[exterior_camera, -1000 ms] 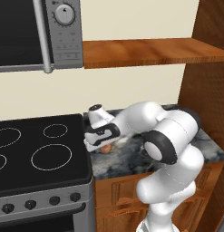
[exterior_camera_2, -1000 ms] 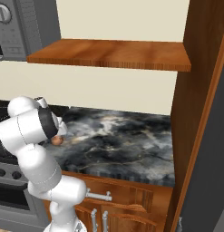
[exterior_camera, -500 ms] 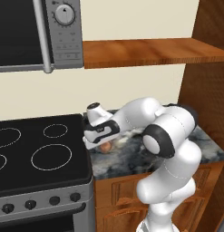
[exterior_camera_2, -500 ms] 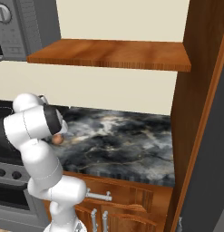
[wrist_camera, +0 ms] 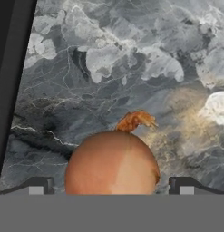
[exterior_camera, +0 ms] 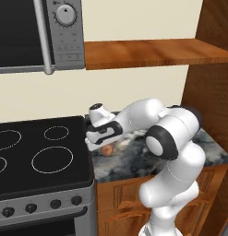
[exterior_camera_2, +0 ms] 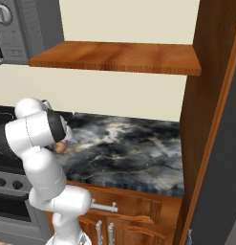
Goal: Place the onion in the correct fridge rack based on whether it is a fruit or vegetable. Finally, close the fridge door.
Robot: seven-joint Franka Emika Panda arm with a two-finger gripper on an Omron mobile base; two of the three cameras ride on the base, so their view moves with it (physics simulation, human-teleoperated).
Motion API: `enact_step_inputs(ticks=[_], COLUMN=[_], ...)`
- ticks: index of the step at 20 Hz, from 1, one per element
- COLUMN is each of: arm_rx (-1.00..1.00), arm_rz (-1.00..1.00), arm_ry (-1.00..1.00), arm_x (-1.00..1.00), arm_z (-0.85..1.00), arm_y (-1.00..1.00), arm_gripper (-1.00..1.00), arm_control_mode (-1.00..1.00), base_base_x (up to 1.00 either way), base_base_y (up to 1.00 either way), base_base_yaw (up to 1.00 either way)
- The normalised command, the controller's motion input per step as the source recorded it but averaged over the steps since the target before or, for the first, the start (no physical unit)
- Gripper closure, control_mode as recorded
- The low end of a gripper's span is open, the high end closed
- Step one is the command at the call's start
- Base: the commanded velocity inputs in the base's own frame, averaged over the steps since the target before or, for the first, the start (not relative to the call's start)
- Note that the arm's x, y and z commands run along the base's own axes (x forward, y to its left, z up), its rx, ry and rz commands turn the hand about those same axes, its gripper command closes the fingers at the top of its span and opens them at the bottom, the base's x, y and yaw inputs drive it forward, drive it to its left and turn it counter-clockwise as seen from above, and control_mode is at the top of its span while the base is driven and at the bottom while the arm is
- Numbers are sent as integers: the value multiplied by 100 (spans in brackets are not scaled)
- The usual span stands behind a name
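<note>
The onion [wrist_camera: 112,165], a pinkish-brown ball with a paler patch and a dry tuft on top, lies on the dark marble counter [exterior_camera_2: 134,148] close to the stove's right edge. It also shows as a small round shape under the hand [exterior_camera: 106,150] and beside the arm [exterior_camera_2: 59,148]. My gripper [wrist_camera: 111,186] is lowered over the onion and open. One fingertip [wrist_camera: 38,186] stands on each side of it with a small gap. The gripper [exterior_camera: 104,145] hangs from the arm bent over the counter's left end. The fridge rack is out of view.
A black stove top [exterior_camera: 41,156] borders the counter on the left, with a microwave [exterior_camera: 37,32] above it. A wooden shelf [exterior_camera: 147,50] runs over the counter. A tall wooden panel [exterior_camera_2: 205,119] closes the counter's right end.
The hand has stayed over the onion. The arm's elbow has shifted a little while the hand rose slightly above it.
</note>
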Motion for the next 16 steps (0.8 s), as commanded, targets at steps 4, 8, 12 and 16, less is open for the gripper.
enact_step_inputs(ticks=[4,8,12,16], arm_rx=[0,0,0,0], arm_rz=[0,0,0,0], arm_ry=[0,0,0,0], arm_x=[0,2,0,0], arm_z=[-2,-15,-33,-36], arm_y=[-25,-11,0,3], arm_gripper=[-100,-100,-100,-100], arm_control_mode=[-100,-100,-100,-100], base_base_x=[0,0,0,0], base_base_y=[0,0,0,0], base_base_yaw=[0,0,0,0])
